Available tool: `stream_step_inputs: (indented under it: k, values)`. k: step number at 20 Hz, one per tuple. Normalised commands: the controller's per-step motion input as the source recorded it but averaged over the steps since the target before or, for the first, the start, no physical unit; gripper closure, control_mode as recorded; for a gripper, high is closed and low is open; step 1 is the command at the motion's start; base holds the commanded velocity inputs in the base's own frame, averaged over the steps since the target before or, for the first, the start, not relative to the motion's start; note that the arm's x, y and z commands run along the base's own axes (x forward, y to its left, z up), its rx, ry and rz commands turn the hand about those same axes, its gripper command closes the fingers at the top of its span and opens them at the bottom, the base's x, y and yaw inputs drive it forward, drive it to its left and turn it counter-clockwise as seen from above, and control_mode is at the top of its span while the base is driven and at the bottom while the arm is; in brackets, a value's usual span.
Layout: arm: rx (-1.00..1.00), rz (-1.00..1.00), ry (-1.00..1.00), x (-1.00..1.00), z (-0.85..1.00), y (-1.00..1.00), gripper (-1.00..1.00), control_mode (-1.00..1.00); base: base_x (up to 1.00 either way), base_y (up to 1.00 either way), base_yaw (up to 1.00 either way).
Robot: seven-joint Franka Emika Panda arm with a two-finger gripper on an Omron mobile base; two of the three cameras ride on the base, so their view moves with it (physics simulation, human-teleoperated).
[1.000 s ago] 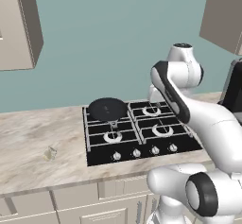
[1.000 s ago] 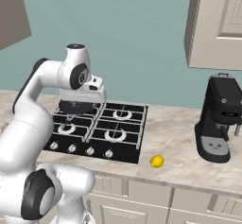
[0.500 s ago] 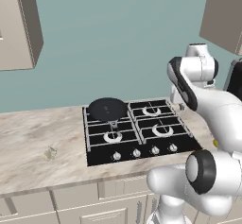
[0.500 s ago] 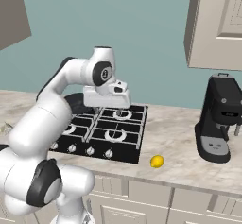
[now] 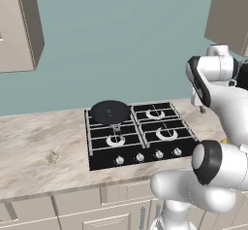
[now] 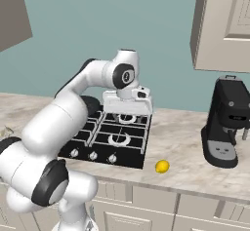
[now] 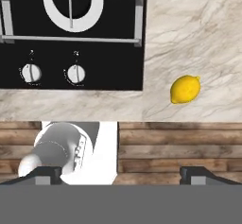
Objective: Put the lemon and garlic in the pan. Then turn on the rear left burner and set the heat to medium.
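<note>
Claw (image 7: 118,173) spread wide and empty, arm raised above the cooktop's (image 6: 105,137) right edge, lemon (image 7: 185,89) on counter below

you'll find the lemon (image 6: 162,166), small and bright yellow, lying on the marble counter just right of the cooktop's front corner. the black pan (image 5: 110,112) sits flat on the rear left burner (image 5: 109,115), handle pointing forward. the garlic (image 5: 51,157) lies on the counter well left.
</note>
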Motion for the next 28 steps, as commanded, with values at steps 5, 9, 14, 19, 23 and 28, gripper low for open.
stream_step_inputs:
  k: [5,9,14,19,23,28]
  values:
    - [0.00,-0.04,0.02,0.00,-0.08,-0.50,-1.00,-1.00,0.00,0.00,0.00]
    - [0.00,-0.03,0.01,0.00,-0.06,-0.46,-1.00,-1.00,0.00,0.00,0.00]
    - [0.00,-0.01,0.00,-0.01,-0.16,-0.28,-1.00,-1.00,0.00,0.00,0.00]
    - [0.00,0.00,0.00,-0.03,-0.14,-0.10,-1.00,-1.00,0.00,0.00,0.00]
    - [0.00,0.00,-0.03,-0.04,-0.14,-0.04,-1.00,-1.00,0.00,0.00,0.00]
    - [0.00,0.00,-0.05,-0.08,-0.18,0.00,-1.00,-1.00,0.00,0.00,0.00]
